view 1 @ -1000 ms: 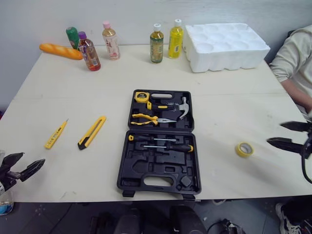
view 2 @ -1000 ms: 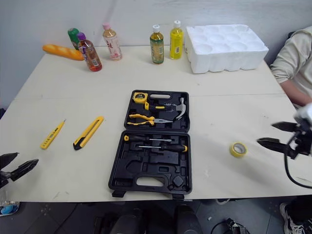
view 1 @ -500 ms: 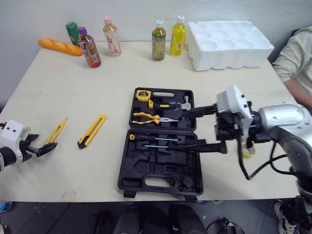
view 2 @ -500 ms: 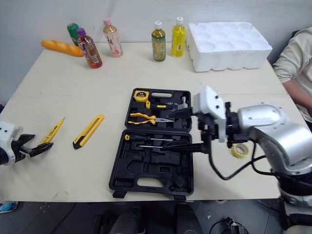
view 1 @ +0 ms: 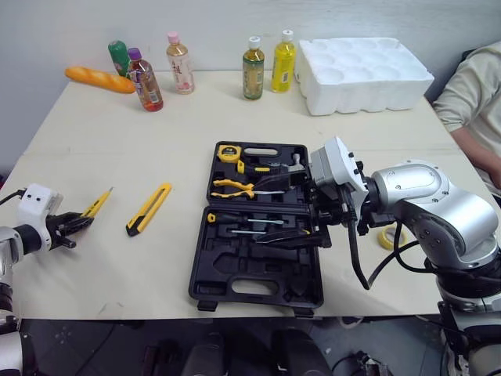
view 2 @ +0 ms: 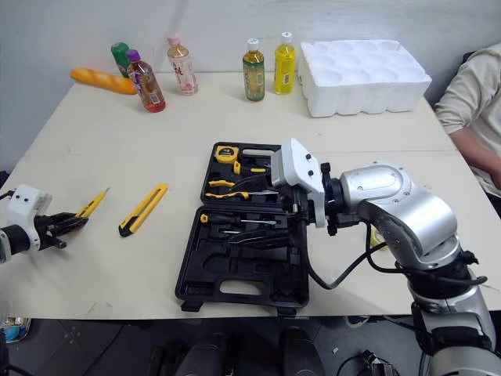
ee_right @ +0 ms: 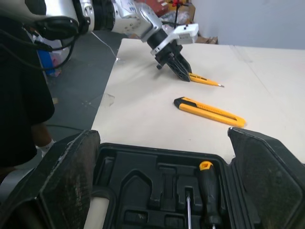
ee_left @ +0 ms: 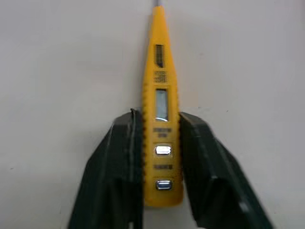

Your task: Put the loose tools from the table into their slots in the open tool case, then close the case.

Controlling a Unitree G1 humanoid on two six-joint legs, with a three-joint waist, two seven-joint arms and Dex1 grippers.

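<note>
The black tool case (view 1: 258,286) lies open at the table's middle, with a tape measure, pliers, a hammer and screwdrivers in its slots. A yellow tester pen (ee_left: 161,119) lies flat on the table at the left, and my left gripper (view 1: 76,224) is shut on its rear end. A yellow utility knife (view 1: 149,209) lies between the pen and the case. My right gripper (view 1: 262,211) hangs open over the case with nothing between its fingers. A yellow tape roll (view 1: 386,236) lies right of the case, partly hidden behind my right arm.
Several bottles (view 1: 251,69) and a bread loaf (view 1: 98,80) line the table's far edge. A white foam tray (view 1: 362,74) stands at the back right. A person's sleeve (view 1: 470,94) shows at the right edge.
My left gripper came in over the table and shut on the tester pen. My right arm swung in from the right edge to above the case, its fingers still open.
</note>
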